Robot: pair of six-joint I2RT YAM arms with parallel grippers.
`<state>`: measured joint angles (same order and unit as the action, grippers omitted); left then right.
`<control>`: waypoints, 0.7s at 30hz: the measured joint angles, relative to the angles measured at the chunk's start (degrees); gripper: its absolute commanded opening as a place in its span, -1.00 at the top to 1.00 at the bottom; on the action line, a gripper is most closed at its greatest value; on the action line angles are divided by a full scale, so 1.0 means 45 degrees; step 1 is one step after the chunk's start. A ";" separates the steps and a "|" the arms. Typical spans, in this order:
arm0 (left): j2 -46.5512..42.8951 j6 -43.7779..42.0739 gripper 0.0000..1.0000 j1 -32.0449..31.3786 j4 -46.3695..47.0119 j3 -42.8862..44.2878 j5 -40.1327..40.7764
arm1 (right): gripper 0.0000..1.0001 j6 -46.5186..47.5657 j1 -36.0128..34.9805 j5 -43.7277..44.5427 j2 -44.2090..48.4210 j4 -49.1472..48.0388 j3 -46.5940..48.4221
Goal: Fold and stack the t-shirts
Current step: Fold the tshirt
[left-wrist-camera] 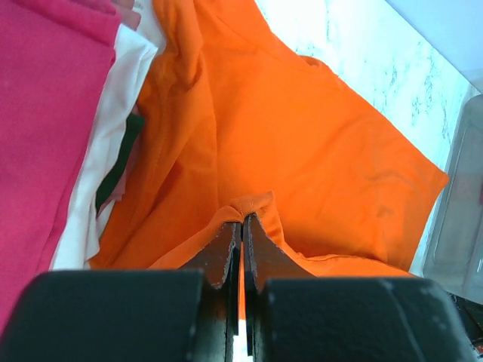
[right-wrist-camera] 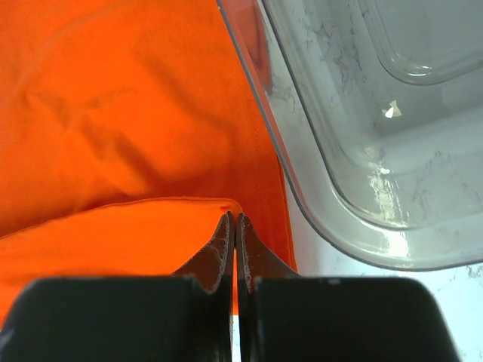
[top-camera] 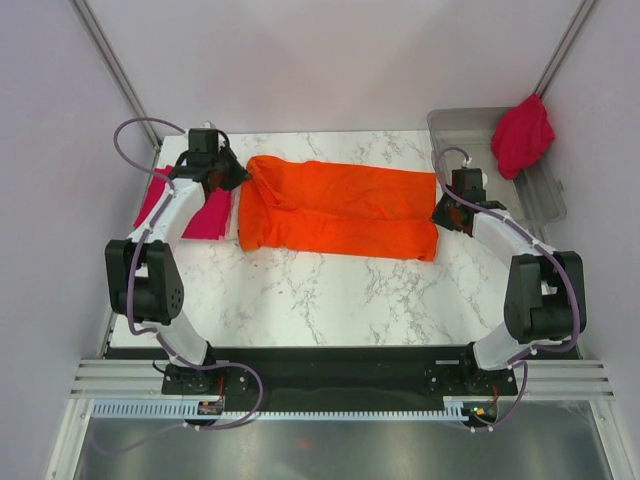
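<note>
A bright orange t-shirt [top-camera: 340, 208] lies as a long band across the middle of the table, its front edge doubled over. My left gripper [top-camera: 240, 180] is at the shirt's left end, shut on a pinched ridge of orange cloth [left-wrist-camera: 249, 205]. At the right end, my right gripper [top-camera: 440, 212] is shut on the corner of the folded orange layer [right-wrist-camera: 226, 205]. A folded crimson-magenta t-shirt [top-camera: 210, 215] lies at the far left under the left arm, with a pale cloth layer [left-wrist-camera: 113, 121] beside it. Another crimson t-shirt [top-camera: 522, 135] hangs over the bin's rim.
The clear grey plastic bin [top-camera: 545, 195] stands at the back right, its curved wall [right-wrist-camera: 324, 188] right beside the right gripper and the shirt's edge. White marbled table [top-camera: 330, 300] shows in front of the orange shirt. Walls close in the sides.
</note>
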<state>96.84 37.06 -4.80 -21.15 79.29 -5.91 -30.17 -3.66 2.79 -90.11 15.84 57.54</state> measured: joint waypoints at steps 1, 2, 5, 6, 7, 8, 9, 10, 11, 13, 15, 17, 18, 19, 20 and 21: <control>0.0204 0.0000 0.96 0.0000 0.0010 0.0170 -0.0044 | 1.00 0.0000 0.0000 0.0034 -0.0092 0.0000 0.0078; 0.0398 0.0000 0.96 0.0000 0.0019 0.0335 -0.0058 | 1.00 0.0000 -0.0005 0.0073 -0.0175 -0.0010 0.0146; 0.1054 0.0000 0.96 0.0005 0.0024 0.0806 -0.0165 | 1.00 0.0000 -0.0029 0.0257 -0.0413 -0.0049 0.0316; 0.1243 0.0000 0.96 0.0000 0.0029 0.0933 -0.0194 | 1.00 0.0000 -0.0034 0.0321 -0.0481 -0.0087 0.0345; 0.1501 0.0000 0.96 0.0000 0.0024 0.1103 -0.0267 | 1.00 0.0000 -0.0039 0.0408 -0.0539 -0.0102 0.0374; 0.1753 0.0000 0.96 0.0000 0.0034 0.1263 -0.0364 | 0.99 0.0000 -0.0058 0.0481 -0.0597 -0.0151 0.0408; 0.2001 0.0000 0.96 0.0000 0.0024 0.1428 -0.0432 | 0.95 -0.0005 -0.0078 0.0559 -0.0665 -0.0209 0.0423; 0.2259 0.0000 0.96 0.0000 0.0024 0.1598 -0.0491 | 0.84 -0.0005 -0.0102 0.0690 -0.0738 -0.0277 0.0447; 0.2531 0.0005 0.94 0.0000 0.0019 0.1778 -0.0539 | 0.70 -0.0034 -0.0131 0.0801 -0.0821 -0.0369 0.0471; 0.2977 0.0000 0.56 0.0005 0.0039 0.2084 -0.0724 | 0.13 -0.0097 -0.0209 0.0971 -0.0981 -0.0457 0.0544; 0.3317 -0.0068 -0.10 0.0000 0.0029 0.2307 -0.0884 | -0.08 -0.0073 -0.0330 0.1151 -0.1059 -0.0549 0.0563; 0.3405 -0.0131 -0.34 0.0000 0.0005 0.2370 -0.1044 | -0.15 -0.0053 -0.0486 0.1302 -0.1005 -0.0651 0.0554; 0.3395 -0.0136 -0.39 0.0000 0.0005 0.2370 -0.1049 | -0.19 -0.0039 -0.0559 0.1375 -0.0894 -0.0753 0.0491; 0.3347 -0.0160 -0.43 0.0000 0.0019 0.2370 -0.1044 | -0.30 -0.0063 -0.0627 0.1394 -0.0704 -0.0845 0.0335; 0.3283 -0.0175 -0.63 -0.0015 0.0015 0.2361 -0.1035 | -0.35 -0.0112 -0.0670 0.1404 -0.0403 -0.1039 0.0058; 0.3172 -0.0238 -0.77 -0.0029 0.0034 0.2307 -0.1025 | -0.39 -0.0194 -0.0714 0.1428 -0.0015 -0.1127 -0.0248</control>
<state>111.11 35.99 -4.93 -20.99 89.67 -10.52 -31.05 -6.87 9.21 -90.17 10.76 56.42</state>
